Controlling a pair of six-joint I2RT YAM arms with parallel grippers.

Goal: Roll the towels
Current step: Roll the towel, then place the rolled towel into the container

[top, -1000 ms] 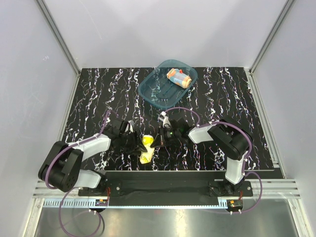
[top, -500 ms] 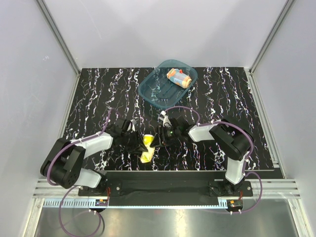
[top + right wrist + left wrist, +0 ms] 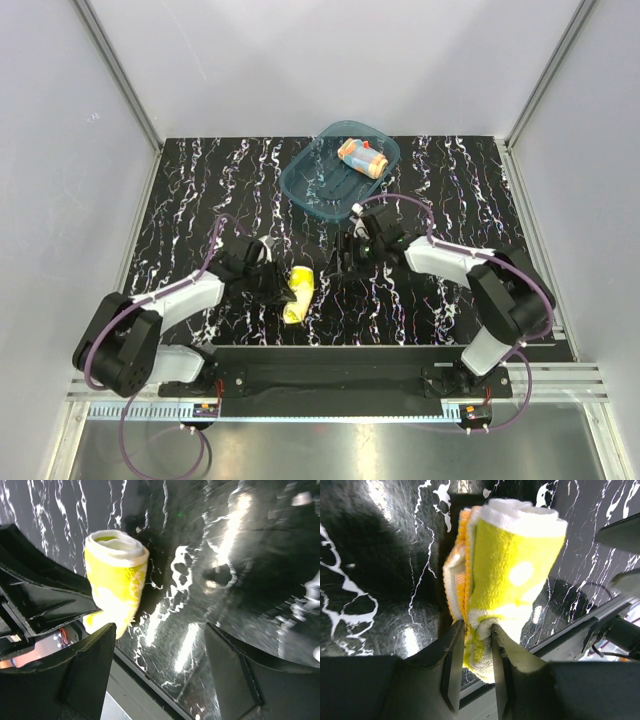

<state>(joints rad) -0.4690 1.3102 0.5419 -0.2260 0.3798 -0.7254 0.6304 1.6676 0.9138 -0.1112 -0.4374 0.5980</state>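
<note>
Left jaws pinch the rolled yellow towel (image 3: 298, 293) at the bench's (image 3: 180, 200) 6 o'clock, right jaws wide and empty (at its 2 o'clock), so I'd lift slowly lest it unroll.

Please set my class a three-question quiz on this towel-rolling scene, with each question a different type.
1. True or false: the yellow towel lies spread flat and unrolled on the table.
2. Multiple choice: where is the orange-dotted towel? A. rolled up inside the teal tub. B. draped over the right arm. C. flat on the table beside the yellow towel.
3. Short answer: which pinches the yellow towel between its fingers, the left gripper or the right gripper?
Key: 1 false; 2 A; 3 the left gripper.
</note>
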